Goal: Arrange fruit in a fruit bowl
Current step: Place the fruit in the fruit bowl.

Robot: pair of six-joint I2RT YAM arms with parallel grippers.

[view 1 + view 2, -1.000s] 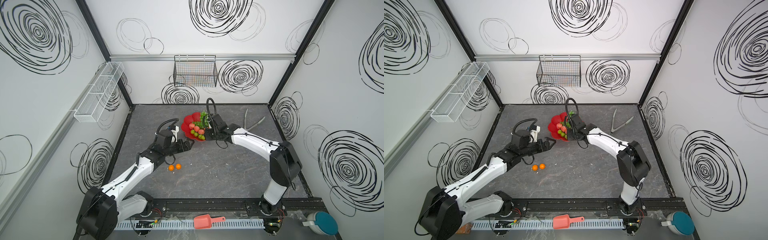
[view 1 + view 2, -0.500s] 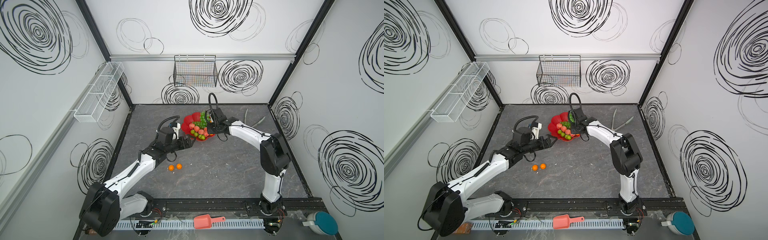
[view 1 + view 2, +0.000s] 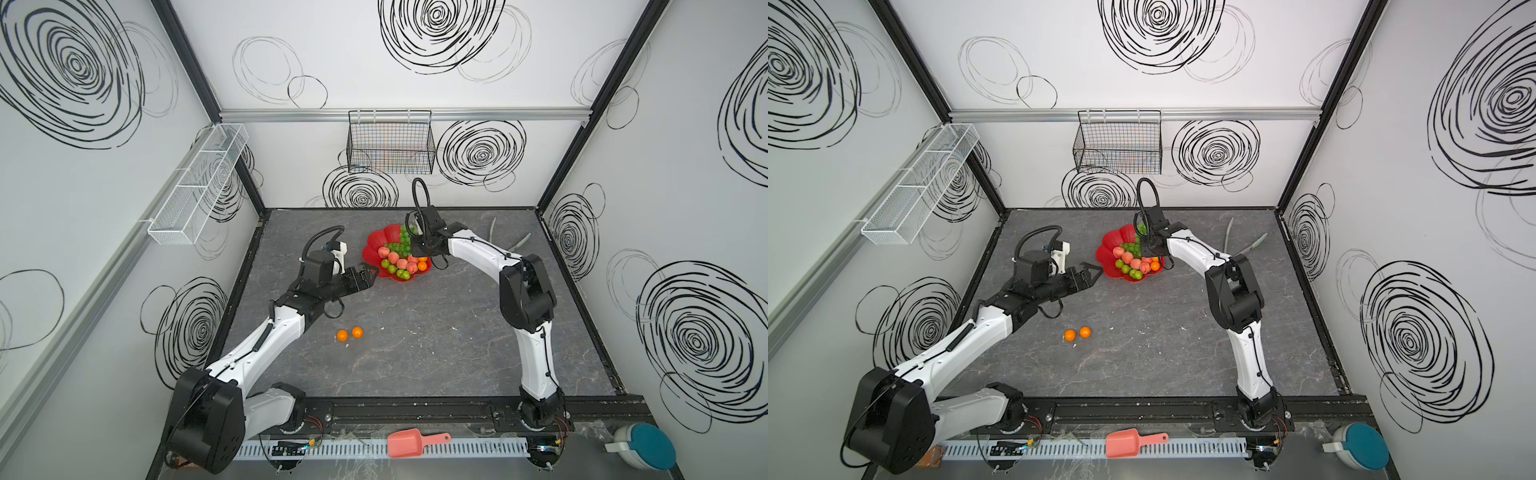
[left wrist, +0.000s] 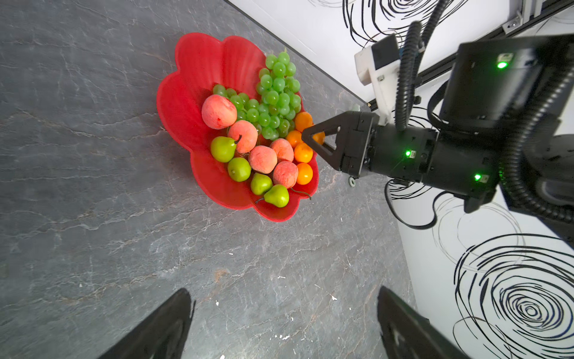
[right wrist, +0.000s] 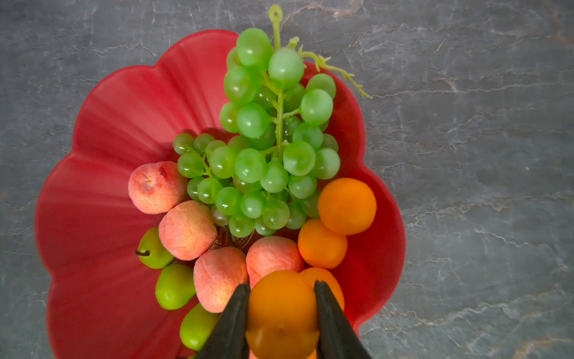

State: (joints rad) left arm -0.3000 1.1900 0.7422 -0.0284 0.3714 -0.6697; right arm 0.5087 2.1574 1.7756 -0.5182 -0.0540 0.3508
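Note:
The red scalloped fruit bowl [image 3: 376, 243] [image 3: 1111, 245] stands at the back middle of the table. It holds green grapes [image 5: 264, 155], several peaches [image 5: 186, 230], pears [image 5: 174, 286] and tangerines [image 5: 346, 206]. My right gripper [image 5: 282, 284] [image 3: 422, 252] hangs over the bowl's right side, shut on a tangerine [image 5: 281, 306] just above the other fruit. My left gripper [image 4: 283, 290] [image 3: 1094, 270] is open and empty beside the bowl's near-left rim [image 4: 198, 71]. Two more tangerines [image 3: 342, 335] [image 3: 357, 332] lie on the table by the left arm.
Metal tongs [image 3: 505, 245] lie at the back right of the table. A black wire basket [image 3: 390, 143] hangs on the back wall and a white wire shelf [image 3: 199, 183] on the left wall. A pink scoop [image 3: 409, 442] and a teal-lidded container [image 3: 644, 446] sit beyond the front rail.
The right arm's elbow has folded in and risen while its gripper stays over the bowl with the tangerine. The left gripper has drifted slightly towards the back.

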